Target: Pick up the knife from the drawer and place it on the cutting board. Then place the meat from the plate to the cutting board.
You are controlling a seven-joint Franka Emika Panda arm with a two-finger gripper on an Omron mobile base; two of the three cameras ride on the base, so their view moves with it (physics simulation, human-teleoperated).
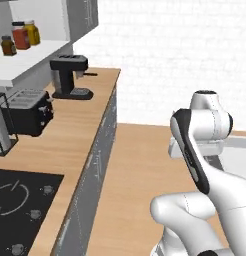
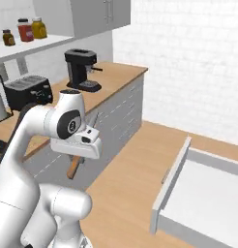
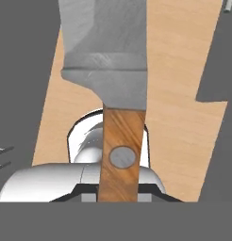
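The knife [image 3: 117,94] was seen held in the fingers [image 3: 119,188], which were clenched on its wooden handle; in the hand view the handle rose straight up from between the fingers, a round metal rivet showing just above them, and the grey blade ran on beyond, away from the fingers. In the right base view the knife [image 2: 81,152] was carried at the hand, the brown handle end jutting below the fingers and the blade tip showing above them, the whole thing held aloft over the floor beside the worktop [image 2: 116,80] and well apart from the open drawer [image 2: 171,186], whose white inside was seen with nothing in it. The knife was judged light, rigid and slim; no sag or bend was to be expected of it. The blade was judged smooth and slippery, so the wooden handle was reckoned the right place for a hold, as taken. Because the grip sat near the rivet with the long blade beyond the fingers, some turning about the fingers was thought possible during a swing. A flat, gentle set-down was judged fitting. The cutting board, the meat and the plate could not be placed from these views.
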